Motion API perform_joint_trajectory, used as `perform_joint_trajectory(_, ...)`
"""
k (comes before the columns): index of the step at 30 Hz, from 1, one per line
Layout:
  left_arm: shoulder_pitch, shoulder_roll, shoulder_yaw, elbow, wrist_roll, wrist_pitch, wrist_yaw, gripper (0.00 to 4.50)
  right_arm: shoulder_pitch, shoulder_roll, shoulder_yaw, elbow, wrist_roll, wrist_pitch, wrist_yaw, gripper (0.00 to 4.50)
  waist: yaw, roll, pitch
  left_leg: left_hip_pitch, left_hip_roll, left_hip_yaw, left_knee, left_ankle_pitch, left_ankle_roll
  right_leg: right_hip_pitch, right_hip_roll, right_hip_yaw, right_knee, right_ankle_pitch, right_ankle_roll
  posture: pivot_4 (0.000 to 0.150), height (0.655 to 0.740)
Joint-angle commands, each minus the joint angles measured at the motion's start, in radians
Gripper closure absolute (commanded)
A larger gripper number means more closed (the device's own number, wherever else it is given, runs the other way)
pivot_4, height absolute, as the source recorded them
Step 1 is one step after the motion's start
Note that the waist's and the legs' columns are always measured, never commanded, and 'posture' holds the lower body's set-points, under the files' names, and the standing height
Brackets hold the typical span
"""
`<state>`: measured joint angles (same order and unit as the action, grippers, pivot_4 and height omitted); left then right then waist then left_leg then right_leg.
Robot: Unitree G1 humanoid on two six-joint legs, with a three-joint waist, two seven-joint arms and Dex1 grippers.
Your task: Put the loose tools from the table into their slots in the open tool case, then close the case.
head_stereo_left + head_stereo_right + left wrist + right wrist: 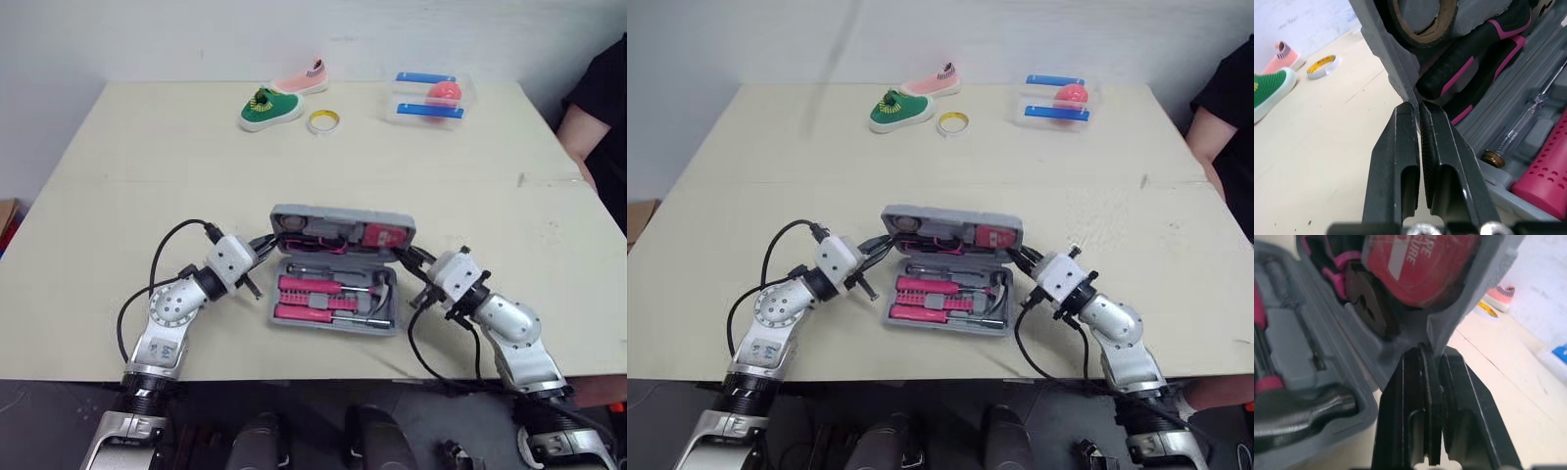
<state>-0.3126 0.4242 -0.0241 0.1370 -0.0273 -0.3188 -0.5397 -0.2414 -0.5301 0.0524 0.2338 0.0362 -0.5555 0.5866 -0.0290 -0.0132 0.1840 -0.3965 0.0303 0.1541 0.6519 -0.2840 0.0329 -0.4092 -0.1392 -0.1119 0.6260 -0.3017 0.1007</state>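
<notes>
The grey tool case (286, 321) lies open near the table's front edge, its lid (294, 214) tilted up at the back. In the base are pink-handled screwdrivers (309, 287) and a hammer (384, 294). The lid holds a red tape measure (384, 235) and black-and-pink pliers (1469, 63). My left gripper (265, 245) is shut, its tips against the lid's left edge (1400, 83). On the other side my right gripper (404, 257) is shut too, with its tips under the lid's right edge (1449, 323).
At the back of the table are a green shoe (269, 108), a pink shoe (302, 78), a roll of yellow tape (323, 120) and a clear box (431, 98) with blue and pink items. A person's arm (598, 108) shows at the right edge.
</notes>
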Motion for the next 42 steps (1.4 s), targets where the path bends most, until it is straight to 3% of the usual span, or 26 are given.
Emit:
perform_joint_trajectory(1,0.018,0.048,0.029,-0.009,0.012,-0.100,-0.006,4.44,0.023,-0.061,0.027,0.126,-0.148,-0.155,-0.023,4.50,0.000,0.000,0.000,0.001,0.000,0.001,-0.001,0.000,0.000,0.001,-0.002,0.000,0.000,0.000,0.000,0.150,0.7400)
perform_joint_trajectory(4,0.038,0.056,0.031,-0.014,-0.017,-0.115,-0.034,4.44,0.019,-0.068,0.032,0.165,-0.131,-0.214,-0.027,4.50,0.001,0.000,0.000,0.005,0.000,0.001,-0.001,0.000,0.000,0.004,-0.006,0.000,0.000,0.000,-0.001,0.150,0.7400)
perform_joint_trajectory(7,0.071,0.078,0.036,-0.019,-0.030,-0.144,-0.066,3.48,0.040,-0.100,0.040,0.154,-0.119,-0.281,-0.005,3.21,0.002,0.000,0.000,0.008,0.000,0.000,-0.001,-0.001,0.001,0.010,-0.008,-0.001,-0.002,-0.001,-0.001,0.150,0.7400)
perform_joint_trajectory(12,0.196,0.168,0.128,-0.035,-0.041,-0.119,-0.055,1.28,0.102,-0.201,-0.034,0.131,-0.165,-0.333,-0.048,0.82,-0.010,0.000,0.000,0.010,0.000,-0.002,-0.003,-0.003,0.000,0.013,-0.008,-0.001,-0.004,-0.001,-0.001,0.150,0.7400)
perform_joint_trajectory(13,0.227,0.190,0.149,-0.042,-0.056,-0.099,-0.069,1.25,0.117,-0.223,-0.044,0.135,-0.143,-0.322,-0.036,0.22,-0.011,0.000,0.000,0.010,0.001,-0.002,-0.003,-0.003,-0.001,0.012,-0.007,-0.001,-0.004,-0.001,-0.002,0.150,0.7400)
perform_joint_trajectory(14,0.264,0.213,0.173,-0.054,-0.093,-0.065,-0.094,1.25,0.132,-0.246,-0.060,0.142,-0.117,-0.303,-0.025,0.02,-0.011,0.000,0.000,0.011,0.001,-0.002,-0.003,-0.004,-0.001,0.013,-0.007,-0.001,-0.004,-0.001,-0.002,0.150,0.7400)
perform_joint_trajectory(18,0.382,0.289,0.277,-0.155,-0.254,0.100,-0.173,1.25,0.179,-0.319,-0.118,0.091,0.096,-0.132,0.096,0.02,0.001,0.000,0.000,0.010,0.001,-0.005,-0.003,-0.005,0.000,0.014,-0.008,0.002,-0.005,-0.002,-0.003,0.150,0.7400)
perform_joint_trajectory(23,0.384,0.313,0.328,-0.218,-0.332,0.217,-0.200,1.25,0.231,-0.341,-0.132,-0.074,0.327,0.108,0.282,0.02,0.014,0.000,0.000,0.010,0.001,-0.009,-0.001,-0.010,0.000,0.016,-0.010,0.000,-0.005,-0.001,-0.004,0.150,0.7400)
perform_joint_trajectory(26,0.325,0.317,0.326,-0.241,-0.393,0.308,-0.221,2.07,0.298,-0.381,-0.131,-0.228,0.441,0.254,0.401,0.86,0.024,0.000,0.000,0.010,0.001,-0.009,-0.003,-0.009,-0.001,0.015,-0.009,-0.001,-0.005,-0.001,-0.005,0.150,0.7400)
perform_joint_trajectory(31,0.174,0.318,0.220,-0.262,-0.415,0.498,-0.254,4.25,0.342,-0.413,-0.082,-0.412,0.480,0.443,0.488,3.28,0.031,0.000,0.000,0.010,0.001,-0.009,-0.001,-0.008,-0.001,0.016,-0.009,-0.002,-0.005,-0.001,-0.004,0.150,0.7400)
perform_joint_trajectory(33,0.099,0.301,0.172,-0.236,-0.391,0.534,-0.256,4.50,0.347,-0.410,-0.059,-0.463,0.479,0.516,0.497,4.36,0.031,0.000,0.000,0.010,0.001,-0.009,-0.001,-0.009,-0.003,0.016,-0.009,-0.002,-0.005,-0.001,-0.004,0.150,0.7400)
perform_joint_trajectory(39,-0.152,0.205,-0.014,-0.026,-0.247,0.565,-0.260,4.50,0.307,-0.416,0.071,-0.508,0.341,0.689,0.495,4.44,0.047,-0.001,0.000,0.008,0.000,-0.007,0.001,-0.007,-0.003,0.015,-0.007,-0.006,-0.005,-0.001,-0.004,0.150,0.7400)
perform_joint_trajectory(42,-0.243,0.141,-0.050,0.075,-0.204,0.536,-0.245,4.50,0.302,-0.394,0.076,-0.512,0.349,0.728,0.504,4.44,0.049,-0.002,0.001,0.008,0.000,-0.006,0.000,-0.006,0.000,0.014,-0.006,-0.008,-0.005,-0.001,-0.004,0.150,0.7400)
